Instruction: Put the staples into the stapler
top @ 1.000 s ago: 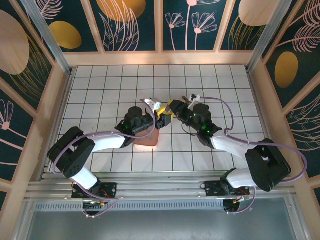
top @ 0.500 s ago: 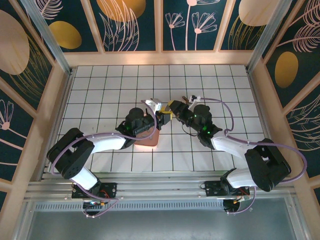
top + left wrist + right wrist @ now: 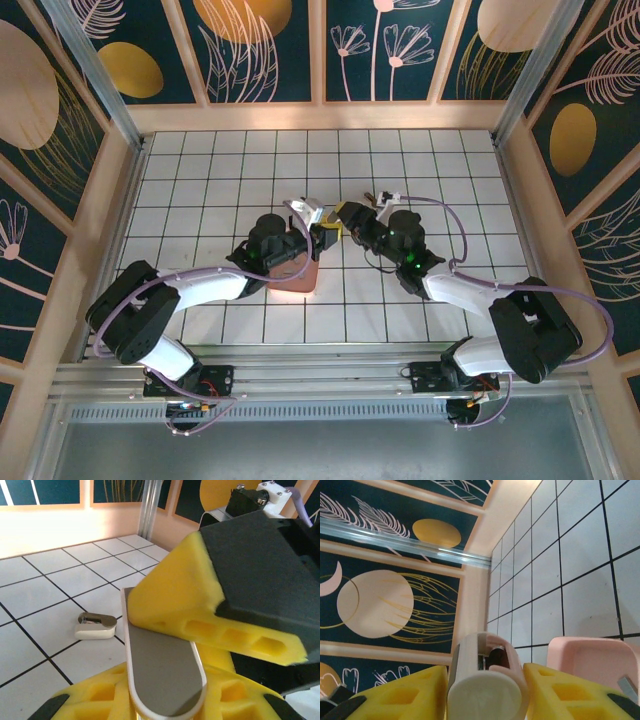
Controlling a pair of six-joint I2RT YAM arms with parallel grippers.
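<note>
Half a second on, left claw (image 3: 167, 705), pinching the stapler's (image 3: 487, 680) lid (image 3: 160, 665), has edged toward right claw (image 3: 352, 222), which is letting go of its body (loading not begun).

Finger pads (image 3: 200, 610) look like yellow foam, rough and pitted, under a matt black plastic housing (image 3: 265, 565). The stapler (image 3: 165, 670) shows a flat matt grey face inside a glossy white plastic rim. The tiles (image 3: 50, 580) gleam, smooth and shiny. The pink tray (image 3: 590, 662) is smooth plastic, the staples (image 3: 626, 686) in it dull grey metal. The rail (image 3: 395, 542) is satin aluminium.
</note>
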